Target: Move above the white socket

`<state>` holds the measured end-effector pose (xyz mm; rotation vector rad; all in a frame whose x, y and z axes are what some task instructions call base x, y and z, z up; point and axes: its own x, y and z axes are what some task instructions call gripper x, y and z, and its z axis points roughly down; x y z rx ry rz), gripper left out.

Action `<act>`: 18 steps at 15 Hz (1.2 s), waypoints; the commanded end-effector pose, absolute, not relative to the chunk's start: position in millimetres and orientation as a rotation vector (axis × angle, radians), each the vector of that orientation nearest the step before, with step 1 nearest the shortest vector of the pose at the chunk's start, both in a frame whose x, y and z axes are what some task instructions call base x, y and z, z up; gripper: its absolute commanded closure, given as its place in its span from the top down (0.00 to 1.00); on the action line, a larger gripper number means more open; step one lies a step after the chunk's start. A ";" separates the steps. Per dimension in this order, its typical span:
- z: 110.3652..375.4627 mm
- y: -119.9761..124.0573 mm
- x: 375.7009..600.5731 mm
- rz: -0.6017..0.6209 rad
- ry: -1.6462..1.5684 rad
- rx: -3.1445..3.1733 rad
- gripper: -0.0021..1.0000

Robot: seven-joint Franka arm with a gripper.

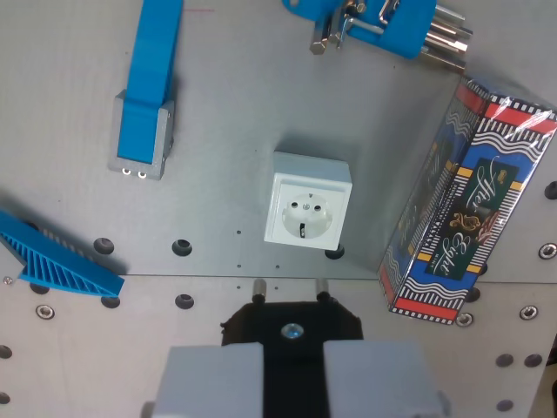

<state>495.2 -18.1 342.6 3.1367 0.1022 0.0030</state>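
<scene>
The white socket point(308, 201) is a square box with a round recess and two pin holes, lying on the grey metal plate point(226, 131) near the middle of the wrist view. My gripper point(292, 376) is at the bottom edge, below the socket in the picture. Its two grey fingers point(213, 381) are shut on a black plug point(291, 328). The plug's two metal pins point(258, 288) point toward the socket and end a short way below its lower edge.
A patterned blue carton point(466, 205) lies close to the socket on the wrist view's right. A blue bar with a grey end point(146, 96) is at upper left. A blue ribbed wedge point(57, 261) is at left. A blue fixture with metal parts point(383, 24) is at the top.
</scene>
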 end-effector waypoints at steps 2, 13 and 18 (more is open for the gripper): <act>342.6 -18.2 495.1 0.003 0.103 3.137 0.00; 335.0 -19.0 492.0 0.020 0.072 3.138 0.00; 323.9 -20.4 487.3 0.076 0.035 3.138 0.00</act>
